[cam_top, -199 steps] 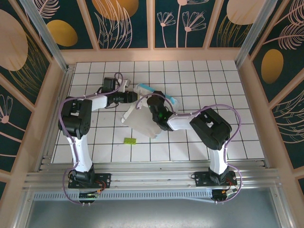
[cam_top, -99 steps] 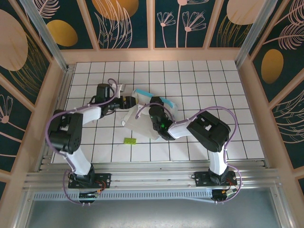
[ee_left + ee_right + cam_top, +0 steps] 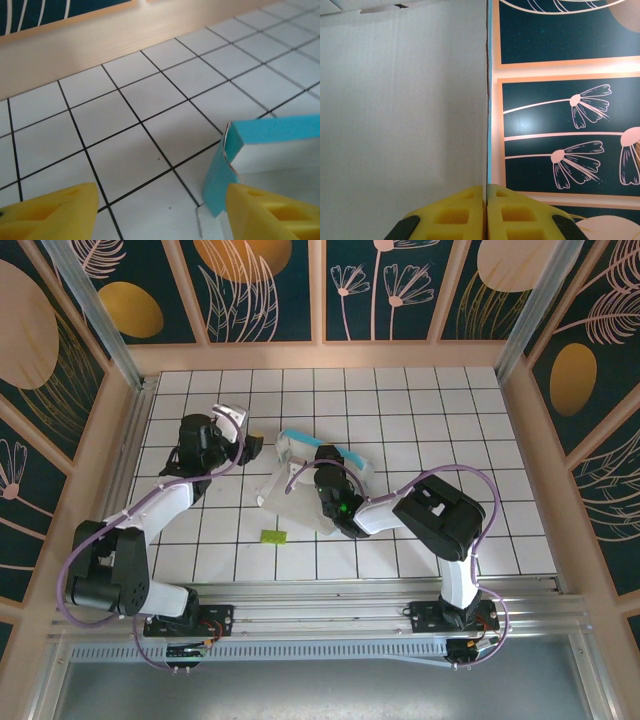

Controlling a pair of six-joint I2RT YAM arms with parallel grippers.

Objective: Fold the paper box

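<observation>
The paper box (image 3: 295, 495) lies half-open near the table's middle, white inside, with a teal edge (image 3: 325, 445) along its far side. My right gripper (image 3: 322, 468) is shut on one upright panel; in the right wrist view the yellow fingertips (image 3: 470, 212) pinch the thin card edge, with the white panel (image 3: 400, 110) to their left. My left gripper (image 3: 254, 445) stands open just left of the box, touching nothing. In the left wrist view the gripper (image 3: 160, 205) has bare tile between its fingers, and a teal flap (image 3: 218, 180) stands near the right finger (image 3: 272, 212).
A small yellow-green scrap (image 3: 272, 535) lies on the tiles in front of the box. Wooden walls with dark floral panels (image 3: 320, 355) close in the table at the back and sides. White tiles (image 3: 430, 400) stretch to the right and far side.
My left gripper has drawn back leftward off the box's left edge and its arm has swung out to the left. The right gripper holds its panel, and the box has shifted slightly.
</observation>
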